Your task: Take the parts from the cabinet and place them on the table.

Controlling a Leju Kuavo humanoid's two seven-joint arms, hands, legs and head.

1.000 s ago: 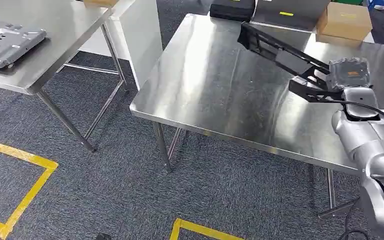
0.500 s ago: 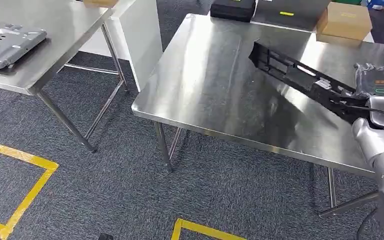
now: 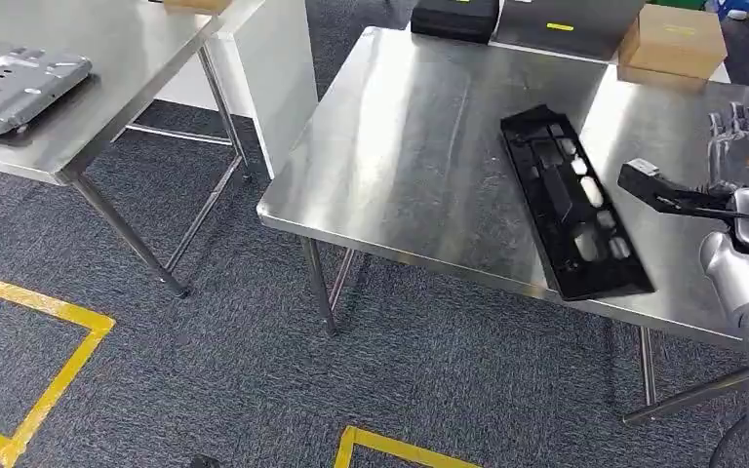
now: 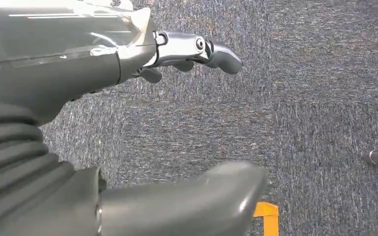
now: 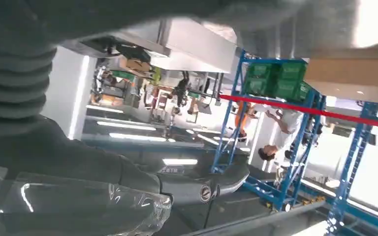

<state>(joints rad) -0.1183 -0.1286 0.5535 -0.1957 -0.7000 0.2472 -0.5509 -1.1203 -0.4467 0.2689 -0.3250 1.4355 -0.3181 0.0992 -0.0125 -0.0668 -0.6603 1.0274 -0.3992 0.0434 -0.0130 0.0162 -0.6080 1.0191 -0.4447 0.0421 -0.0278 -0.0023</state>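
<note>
black part [image 3: 572, 202] flat on table [image 3: 419, 146], end at front edge | my right hand [image 3: 743, 146] empty, fingers apart, just beside it | my left hand [image 4: 128, 59] empty, fingers apart, over carpet | risk: pulling arm back snags part, tips it off

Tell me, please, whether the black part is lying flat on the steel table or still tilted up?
Flat: the black part lies on the steel table, and the right hand is apart from it.
</note>
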